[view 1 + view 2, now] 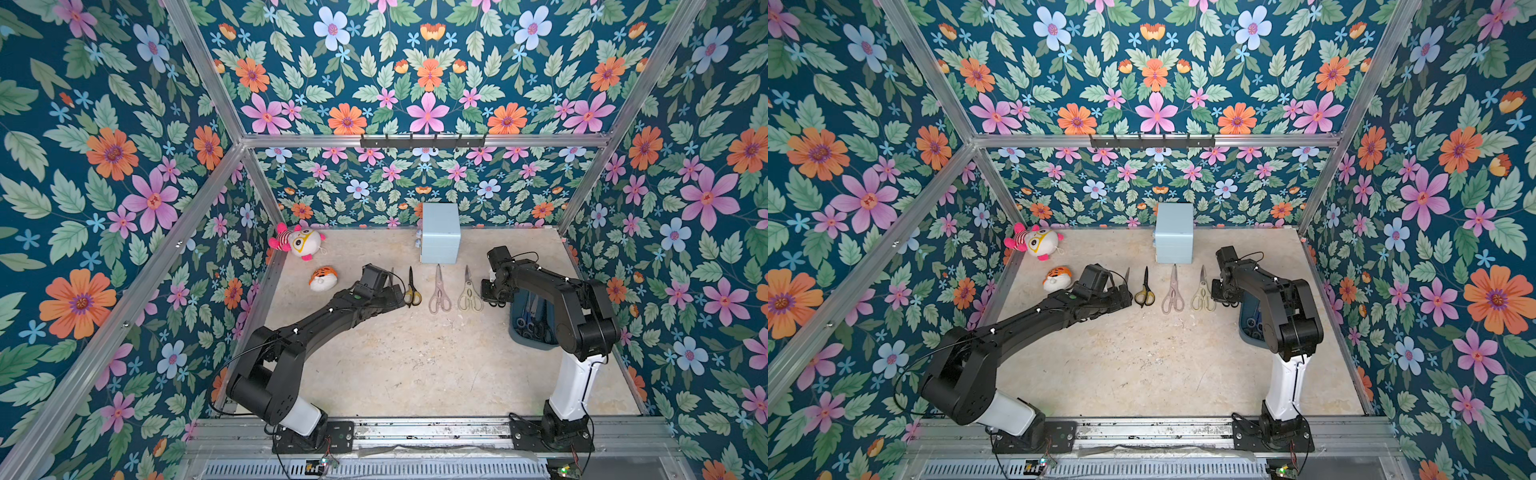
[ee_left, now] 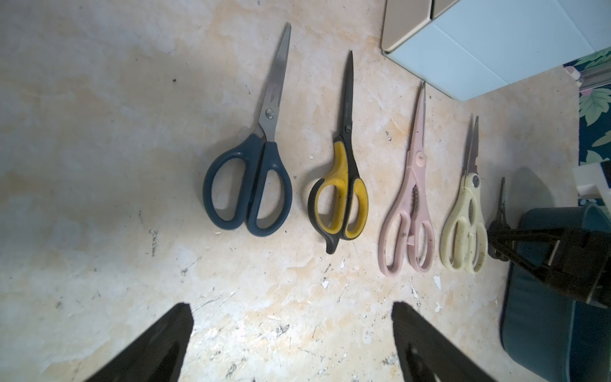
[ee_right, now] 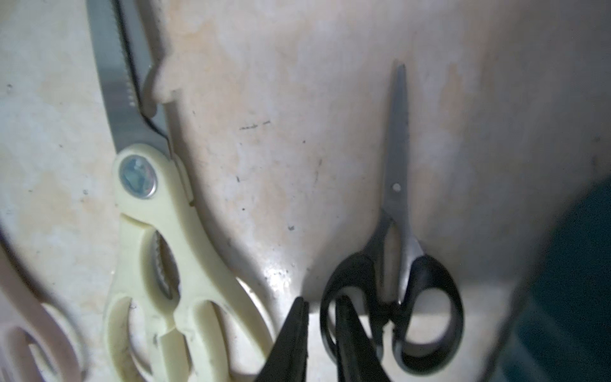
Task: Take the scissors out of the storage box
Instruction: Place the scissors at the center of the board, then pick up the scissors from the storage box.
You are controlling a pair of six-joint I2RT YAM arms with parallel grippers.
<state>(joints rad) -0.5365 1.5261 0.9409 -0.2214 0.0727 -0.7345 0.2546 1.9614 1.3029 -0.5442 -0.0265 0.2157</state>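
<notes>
Five scissors lie in a row on the table: dark blue (image 2: 248,185), yellow-and-black (image 2: 340,195), pink (image 2: 408,225), cream (image 2: 464,228) and small black scissors (image 3: 396,264). My right gripper (image 3: 321,299) is low over the black pair. One finger is inside a handle loop and the other outside it, slightly apart, with a gap showing beside the rim. The teal storage box (image 1: 528,332) sits under my right arm and holds several dark-handled scissors (image 1: 534,324). My left gripper (image 2: 292,314) hangs wide open over bare table, near the dark blue pair.
A pale blue cube box (image 1: 440,232) stands at the back just behind the row. Two plush toys (image 1: 299,243) (image 1: 323,279) lie at the back left. Floral walls on aluminium posts close in the table on three sides.
</notes>
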